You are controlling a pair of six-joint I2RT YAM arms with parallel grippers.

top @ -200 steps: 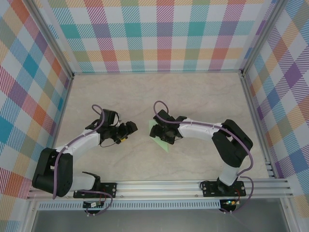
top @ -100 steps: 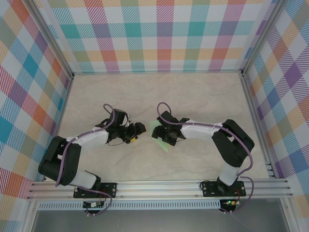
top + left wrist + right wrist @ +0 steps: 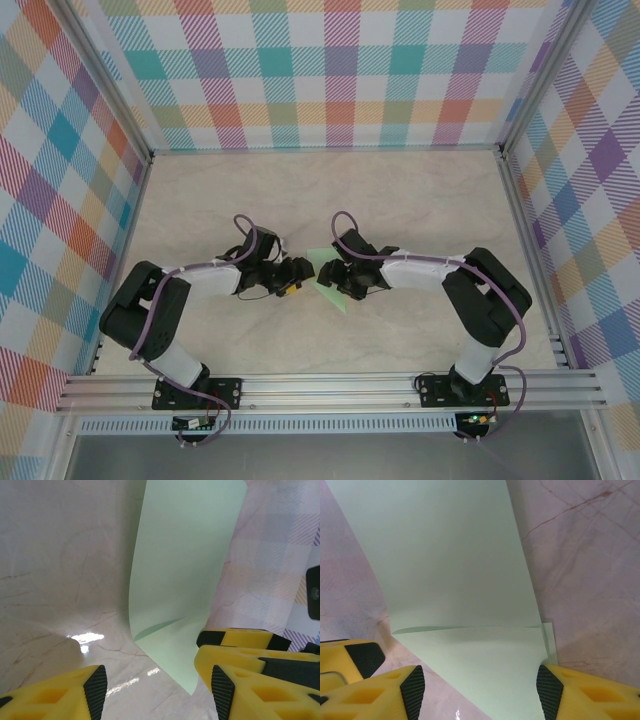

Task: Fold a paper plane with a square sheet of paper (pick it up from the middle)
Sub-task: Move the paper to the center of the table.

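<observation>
The left jaws and right jaws were each parted, flanking the square sheet of paper (image 3: 455,555) on the tabletop (image 3: 400,200). Recommended: close both evenly on its lifted flap, edges aligned.

Left fingers (image 3: 45,698), right fingers (image 3: 592,696) parted.

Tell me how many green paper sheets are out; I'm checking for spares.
1. The sheet of paper lies mid-table, partly folded over, between the left gripper and the right gripper; anything beneath it would be hidden.
</observation>
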